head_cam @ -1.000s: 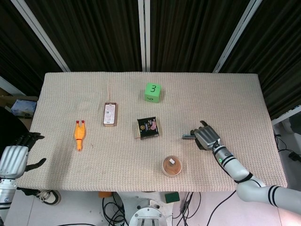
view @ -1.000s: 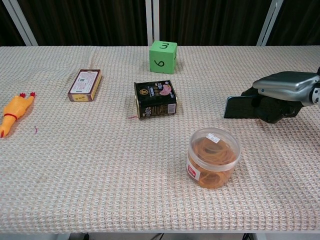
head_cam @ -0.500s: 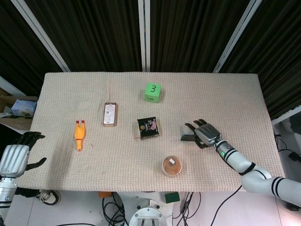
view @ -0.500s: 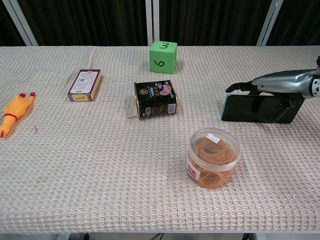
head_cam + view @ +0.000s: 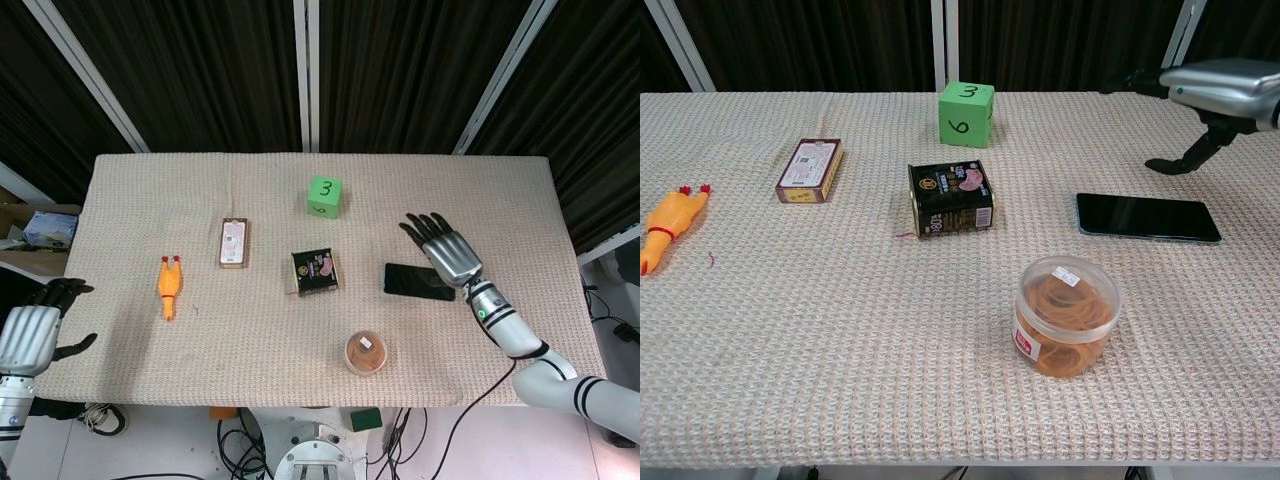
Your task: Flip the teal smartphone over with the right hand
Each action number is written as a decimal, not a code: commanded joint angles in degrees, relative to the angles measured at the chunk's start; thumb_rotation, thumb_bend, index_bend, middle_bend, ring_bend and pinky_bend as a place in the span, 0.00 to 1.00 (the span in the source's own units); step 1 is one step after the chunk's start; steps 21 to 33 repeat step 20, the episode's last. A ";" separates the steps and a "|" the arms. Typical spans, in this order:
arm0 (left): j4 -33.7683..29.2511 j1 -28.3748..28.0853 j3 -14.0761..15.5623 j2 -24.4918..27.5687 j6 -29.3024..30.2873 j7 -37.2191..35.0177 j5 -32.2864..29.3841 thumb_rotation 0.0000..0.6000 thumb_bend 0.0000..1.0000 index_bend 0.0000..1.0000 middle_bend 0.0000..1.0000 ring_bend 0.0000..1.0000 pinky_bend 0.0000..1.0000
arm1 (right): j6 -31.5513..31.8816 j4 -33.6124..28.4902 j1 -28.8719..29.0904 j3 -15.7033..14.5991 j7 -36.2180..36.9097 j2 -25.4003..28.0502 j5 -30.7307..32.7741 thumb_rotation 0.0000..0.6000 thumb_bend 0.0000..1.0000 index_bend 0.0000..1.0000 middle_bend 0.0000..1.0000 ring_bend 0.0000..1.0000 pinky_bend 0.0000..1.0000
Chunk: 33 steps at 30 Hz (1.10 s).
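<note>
The smartphone (image 5: 418, 282) lies flat on the woven cloth right of centre, its dark glossy face up, with a thin teal edge showing along its near side in the chest view (image 5: 1147, 218). My right hand (image 5: 443, 249) hovers above and just behind it with fingers spread and nothing in them; the chest view shows the right hand (image 5: 1213, 88) raised clear of the phone. At the table's left front corner my left hand (image 5: 32, 331) hangs off the edge, fingers loosely apart and empty.
A clear tub of rubber bands (image 5: 1065, 315) stands in front of the phone. A black tin (image 5: 951, 198), a green numbered cube (image 5: 965, 111), a small flat box (image 5: 810, 170) and a yellow rubber chicken (image 5: 668, 224) lie to the left.
The phone, held up on its edge by my right hand before, now lies flat with its dark face up. My right hand has let go and lifted away behind it.
</note>
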 commanded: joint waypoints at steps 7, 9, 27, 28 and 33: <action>0.92 0.29 0.04 -0.81 0.91 -0.52 0.52 1.00 0.12 0.29 0.24 0.18 0.35 | 34.92 -2.83 -20.81 -4.17 -9.30 -3.26 -5.66 1.00 0.31 0.00 0.00 0.00 0.00; 0.99 0.38 0.08 -0.89 1.25 -0.50 0.79 1.00 0.12 0.29 0.24 0.18 0.35 | 37.28 -2.64 -24.54 -5.66 -9.04 -3.74 -4.36 1.00 0.30 0.00 0.00 0.00 0.00; 0.74 0.95 0.61 -0.85 2.43 -0.16 1.87 1.00 0.12 0.29 0.24 0.18 0.35 | 38.00 -2.20 -35.85 -11.30 -1.85 0.73 -0.94 0.86 0.34 0.00 0.00 0.00 0.00; 0.74 0.95 0.61 -0.85 2.43 -0.16 1.87 1.00 0.12 0.29 0.24 0.18 0.35 | 38.00 -2.20 -35.85 -11.30 -1.85 0.73 -0.94 0.86 0.34 0.00 0.00 0.00 0.00; 0.74 0.95 0.61 -0.85 2.43 -0.16 1.87 1.00 0.12 0.29 0.24 0.18 0.35 | 38.00 -2.20 -35.85 -11.30 -1.85 0.73 -0.94 0.86 0.34 0.00 0.00 0.00 0.00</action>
